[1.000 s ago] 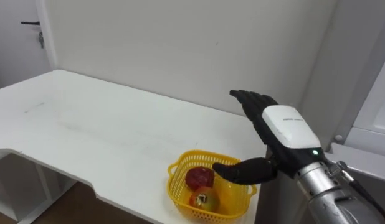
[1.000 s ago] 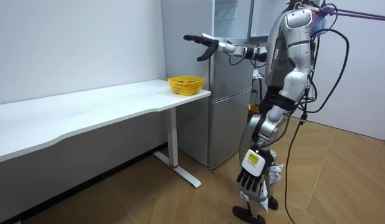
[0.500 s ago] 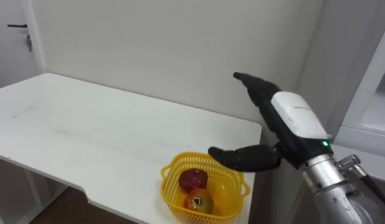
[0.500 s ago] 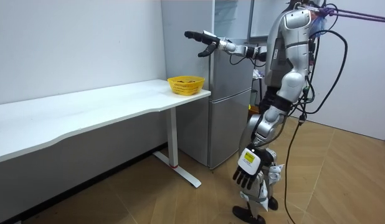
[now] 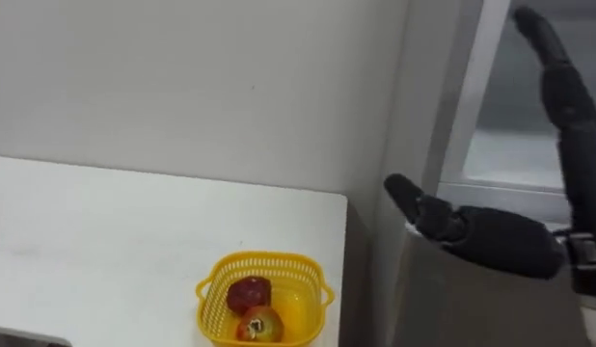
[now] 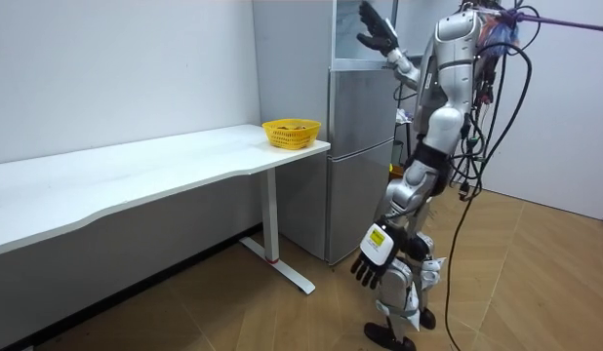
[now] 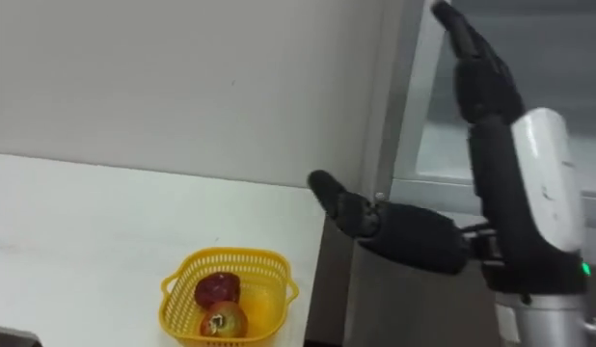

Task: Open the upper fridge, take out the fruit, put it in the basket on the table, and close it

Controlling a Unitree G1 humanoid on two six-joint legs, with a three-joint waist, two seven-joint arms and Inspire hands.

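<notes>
Well, far L: white table (image 5: 105, 222) runs along the wall (image 5: 182, 87), w/ a broad stretch of white top L of the basket. Yellow basket (image 5: 279, 258) sits at the table's R end, near the front edge and close to the R edge. It holds 2 fruits: a dark red one (image 5: 247, 292) and, touching it at the front, a red-yellow one (image 5: 260, 328).

The table's R edge runs just beside the grey fridge (image 5: 443, 308). Its upper compartment (image 5: 505, 145), pale inside a light frame, is up behind the R hand; what's in it can't be made out.

In the room view the robot stands upright on the wood floor (image 6: 233, 312) facing the fridge front, at the room view's R of the table end, w/ open floor around it.

L hand (image 6: 372, 265) hangs low by the leg, fingers loose, holding nothing.

R hand (image 7: 529, 173) is up high in front of the upper compartment: fingers (image 7: 476, 67) straight and pointing up, thumb (image 7: 375, 224) stuck out toward the L, well apart from them. It grips nothing.
</notes>
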